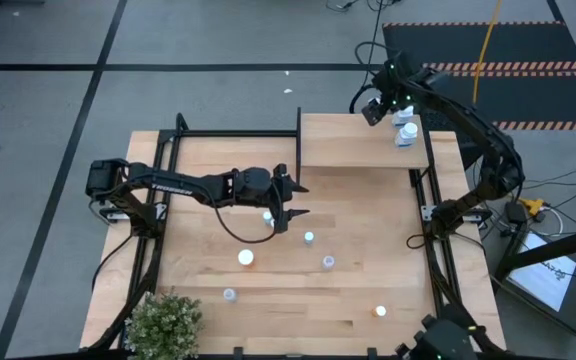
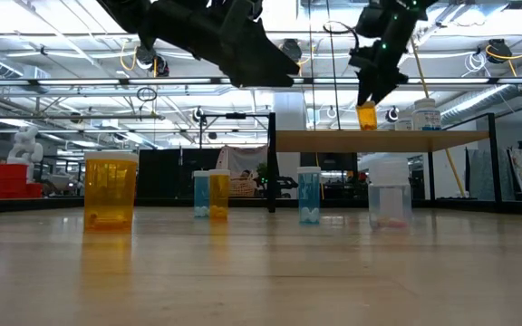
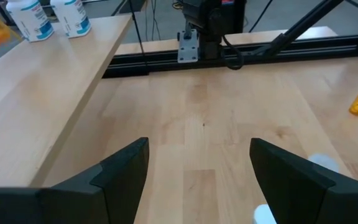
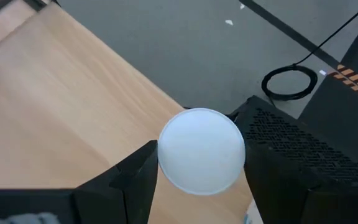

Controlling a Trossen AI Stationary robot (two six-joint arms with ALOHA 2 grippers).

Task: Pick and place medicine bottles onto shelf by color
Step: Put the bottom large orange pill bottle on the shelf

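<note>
The tabletop [image 1: 198,300] carried the raised shelf [image 1: 353,140] at its 1 o'clock corner, with two pale bottles [image 1: 405,130] already standing at the shelf's 3 o'clock end. The right pincer [image 1: 376,108] hung over that end, clamped on an orange bottle [image 2: 367,116] whose white cap [image 4: 201,151] sat between the fingers; in the low view the bottle's base was just above the shelf surface. The step in hand was judged to be placement of this orange bottle. The next move called for lowering it onto bare shelf apart from the pale pair, so the colours stay grouped, then opening. The left pincer [image 1: 293,200] hovered near the tabletop centre, its jaws apart and empty, above loose bottles [image 1: 308,238] spread from centre toward 5 o'clock. A small plant [image 1: 163,320] stood at 7 o'clock.
</note>
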